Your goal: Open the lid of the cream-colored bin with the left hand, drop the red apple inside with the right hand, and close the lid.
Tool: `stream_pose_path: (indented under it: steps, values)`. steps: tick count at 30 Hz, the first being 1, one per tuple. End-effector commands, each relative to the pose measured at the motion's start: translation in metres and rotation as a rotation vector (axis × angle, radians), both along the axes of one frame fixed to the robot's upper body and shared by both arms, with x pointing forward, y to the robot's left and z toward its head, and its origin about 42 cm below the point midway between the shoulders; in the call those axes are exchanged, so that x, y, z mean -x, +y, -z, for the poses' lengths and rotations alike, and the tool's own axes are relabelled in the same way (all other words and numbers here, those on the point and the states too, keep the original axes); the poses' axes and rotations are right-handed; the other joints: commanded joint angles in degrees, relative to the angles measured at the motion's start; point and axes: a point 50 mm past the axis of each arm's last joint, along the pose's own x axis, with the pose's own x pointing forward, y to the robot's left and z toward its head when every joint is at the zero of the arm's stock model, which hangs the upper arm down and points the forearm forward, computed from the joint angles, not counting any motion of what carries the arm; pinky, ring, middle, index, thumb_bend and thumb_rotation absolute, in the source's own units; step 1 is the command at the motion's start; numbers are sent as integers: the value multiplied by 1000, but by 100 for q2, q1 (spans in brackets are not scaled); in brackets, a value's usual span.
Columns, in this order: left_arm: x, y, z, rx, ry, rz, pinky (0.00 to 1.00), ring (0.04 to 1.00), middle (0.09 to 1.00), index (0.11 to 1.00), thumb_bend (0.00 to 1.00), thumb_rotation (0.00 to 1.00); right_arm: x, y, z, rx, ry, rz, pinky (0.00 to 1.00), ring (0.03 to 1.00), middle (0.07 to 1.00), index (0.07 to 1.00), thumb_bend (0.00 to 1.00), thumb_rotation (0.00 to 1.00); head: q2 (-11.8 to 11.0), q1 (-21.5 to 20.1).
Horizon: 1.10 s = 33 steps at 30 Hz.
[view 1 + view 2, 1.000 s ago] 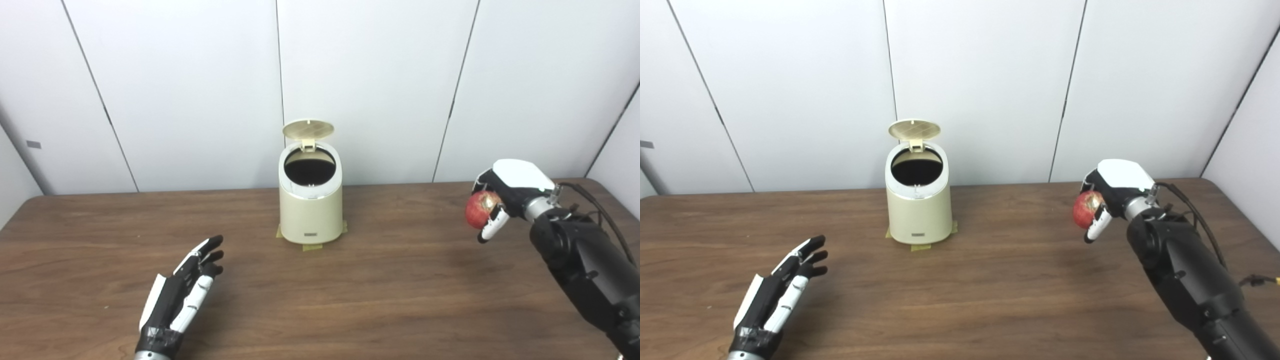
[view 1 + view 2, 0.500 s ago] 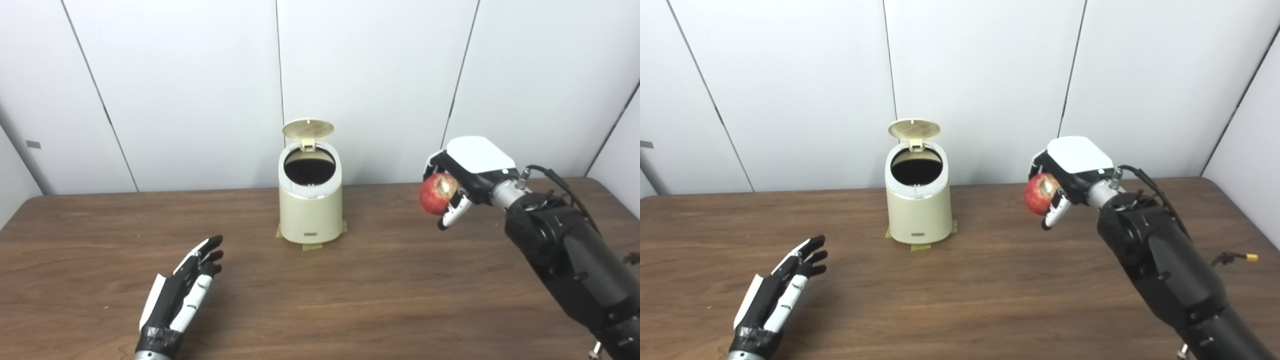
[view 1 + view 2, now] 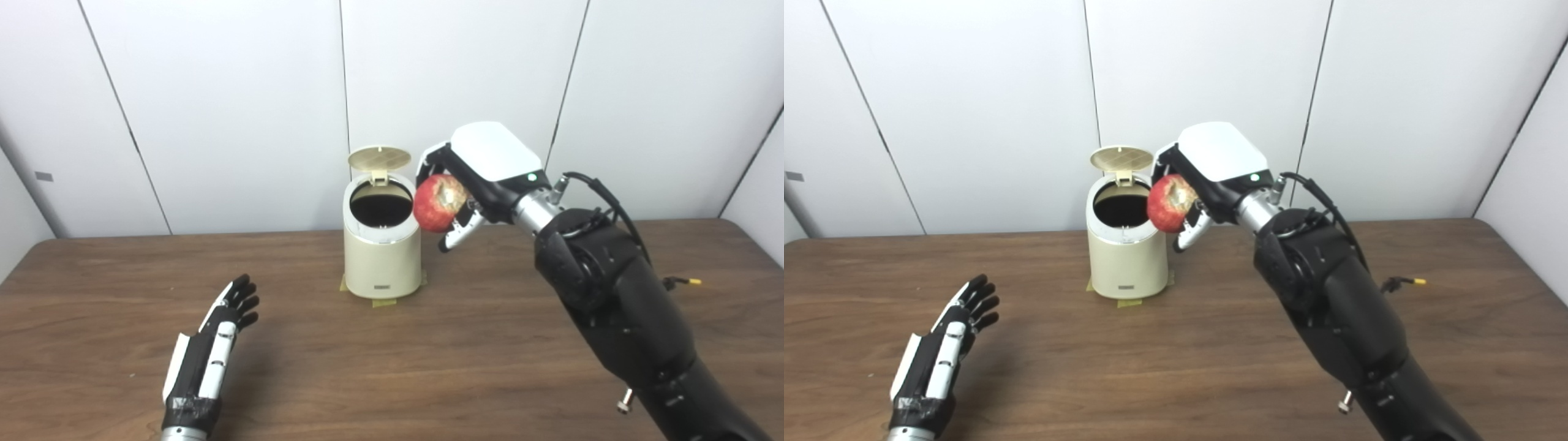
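While the cream-colored bin (image 3: 382,257) stands upright near the far middle of the wooden table (image 3: 429,367), its round lid (image 3: 379,158) is swung up and back on the rear hinge, leaving the dark circular mouth (image 3: 380,209) fully exposed. Strips of yellowish tape (image 3: 384,302) show under the bin's base at the front and at both sides. The right hand (image 3: 474,174), white-backed with dark fingers, is raised above the table just to the right of the bin's rim, its fingers curled around the red apple (image 3: 436,203). The apple is held clear of the table, level with the top of the bin; a pale, brownish patch on its skin faces the cameras. In the left eye view the fruit sits beside the rim, whereas in the right eye view (image 3: 1170,203) it overlaps the rim's right edge; whether it touches the bin cannot be told. The right arm (image 3: 612,300), black, runs from the lower right corner up to the hand, with a cable (image 3: 597,190) looping at the wrist. The left hand (image 3: 211,346) rests low over the near left part of the table, well apart from the bin, fingers extended, slightly spread and holding nothing. White wall panels (image 3: 233,110) close the scene behind the table.
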Motion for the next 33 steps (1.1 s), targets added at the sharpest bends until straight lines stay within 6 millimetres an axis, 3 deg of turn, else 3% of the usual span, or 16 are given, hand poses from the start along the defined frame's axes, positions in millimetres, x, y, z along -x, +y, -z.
stream_pose_path:
  steps: [1,3,6,9,14,18,28,33]
  values:
    - [-2,-5,-2,10,-38,-8,904,930,948,956,246,987,-7,3,-25,-2,-100,-1,424,422,521,461,518,0,10,0]
    - [-1,-6,-3,10,-35,-14,908,934,953,962,245,988,-12,10,-24,-4,-101,-9,480,445,527,457,517,0,25,11]
    - [-1,-7,-4,7,-36,-23,896,934,964,975,238,999,-17,18,-23,-2,-113,-29,397,432,505,466,520,0,15,0]
    - [-2,-7,-2,-7,-24,-30,881,925,965,976,254,996,-24,27,-21,-19,-138,-32,242,394,497,487,518,0,1,3]
    - [-3,-7,-2,-22,-12,-23,887,920,963,970,278,950,-37,39,-17,15,-200,-25,260,408,542,469,514,0,-24,10]
    - [-3,-7,-2,-42,-17,-21,872,904,949,956,327,887,-52,43,-8,12,-243,-19,190,390,492,496,518,0,-68,2]
    - [-6,-9,5,-44,-5,-9,868,899,940,944,351,852,-76,51,10,-10,-296,-24,214,365,480,488,517,0,-255,61]
    - [-8,-9,6,-32,-1,-20,873,903,941,946,367,843,-82,53,11,-17,-315,-50,246,387,536,486,513,0,-302,100]
